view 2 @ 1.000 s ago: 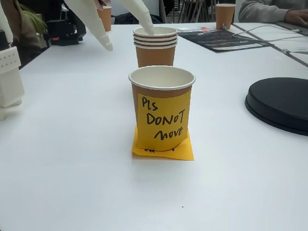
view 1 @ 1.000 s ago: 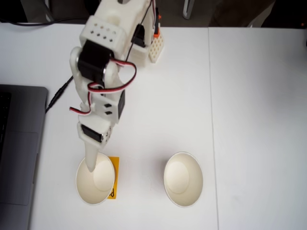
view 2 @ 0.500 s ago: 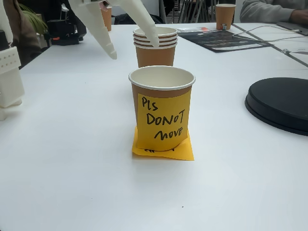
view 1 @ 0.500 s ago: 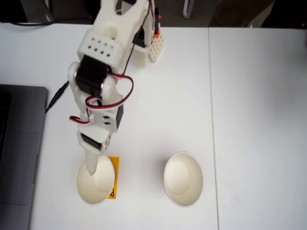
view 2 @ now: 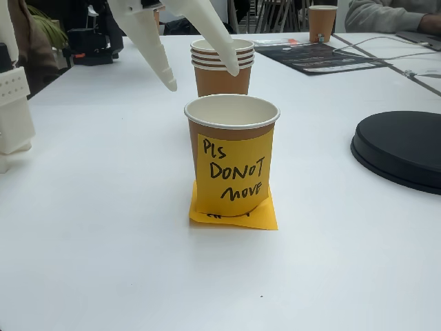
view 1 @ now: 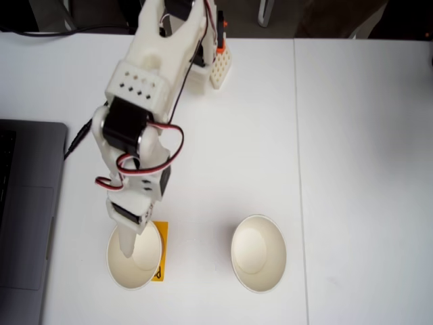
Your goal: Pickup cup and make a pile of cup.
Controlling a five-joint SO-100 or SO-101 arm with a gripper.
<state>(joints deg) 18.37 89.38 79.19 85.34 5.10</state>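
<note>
Pincer has dropped lower toward the near cup, jaws spread wide, holding nothing. Pile of cup stands behind it on the counter; sticky note fronts the near cup.

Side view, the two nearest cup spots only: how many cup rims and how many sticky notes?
Cup rims: 5, the lone cup with 1 and the stack with 4
Sticky notes: 2, the yellow note on the lone cup and the orange note under it
Total: 7
</note>
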